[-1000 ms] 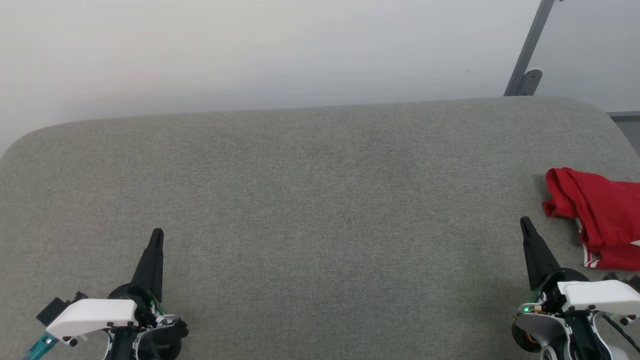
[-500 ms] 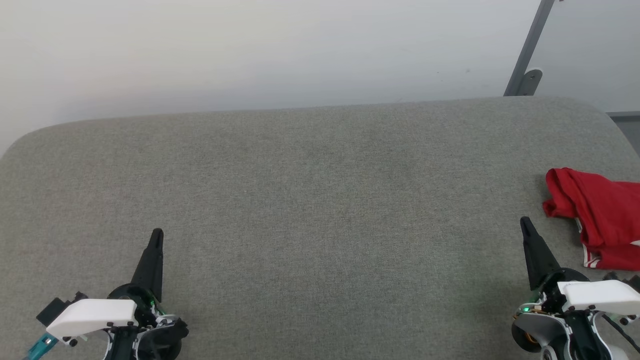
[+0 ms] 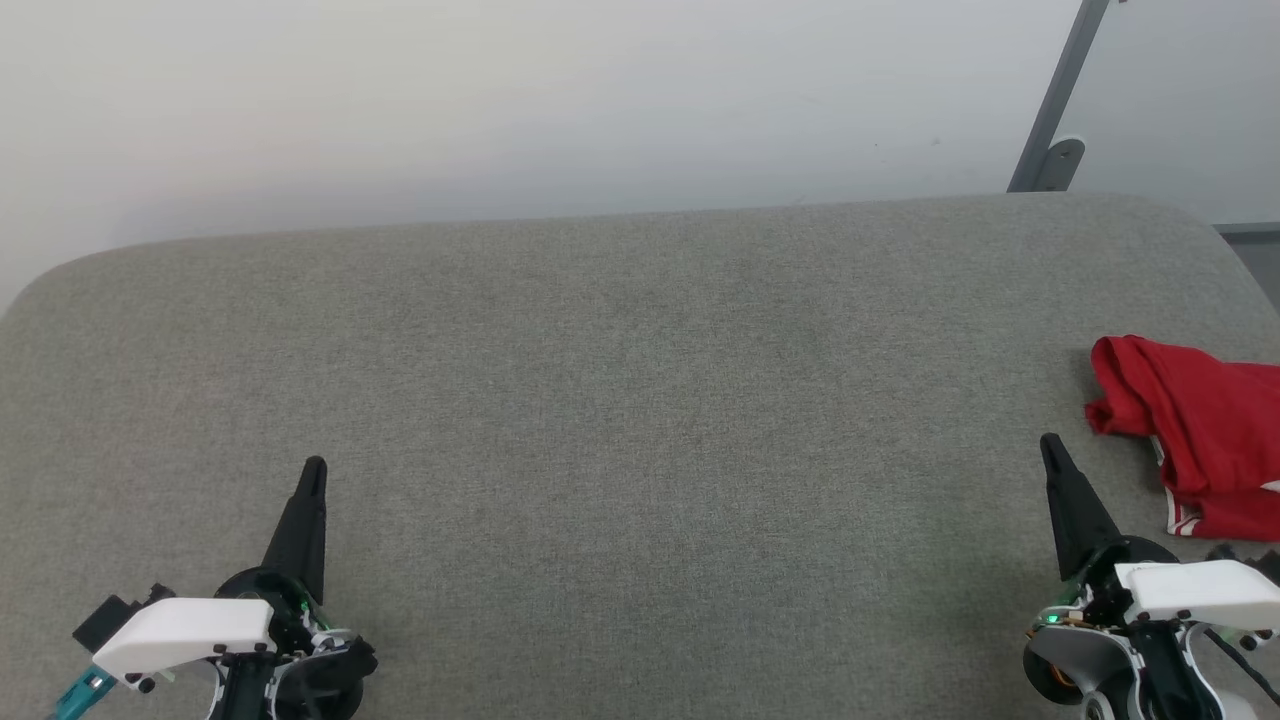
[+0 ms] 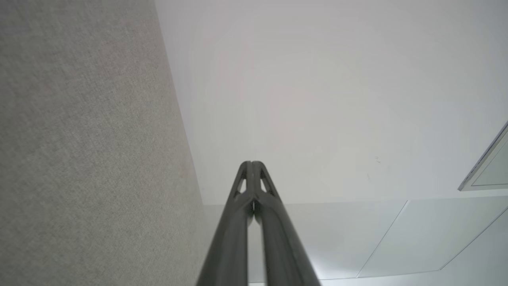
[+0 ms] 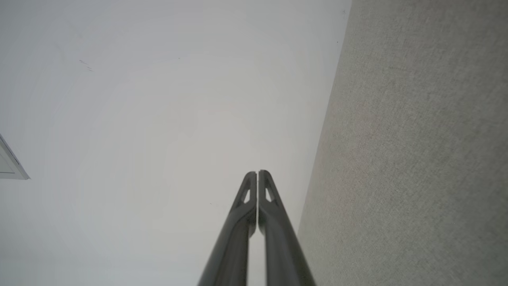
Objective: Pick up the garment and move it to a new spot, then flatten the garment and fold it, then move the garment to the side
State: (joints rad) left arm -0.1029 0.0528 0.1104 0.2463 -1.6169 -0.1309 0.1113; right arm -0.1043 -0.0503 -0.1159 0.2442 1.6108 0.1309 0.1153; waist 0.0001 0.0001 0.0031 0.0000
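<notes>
No displacement noted against earlier frames; arms and cloth unchanged. Left gripper (image 3: pixel 313 468) and right gripper (image 3: pixel 1050 442) seen fully closed, nothing held, at near edge of grey padded surface (image 3: pixel 640 400). Garment (image 3: pixel 1200 430) found rumpled at right margin, just beyond right gripper, partly cut off by view. State fits either heap awaiting pickup or bundle already set aside. Risks: only one layer pinched if gripped; cloth dragged off right edge, whose extent is unseen. Wall (image 3: pixel 500 100) beyond.
</notes>
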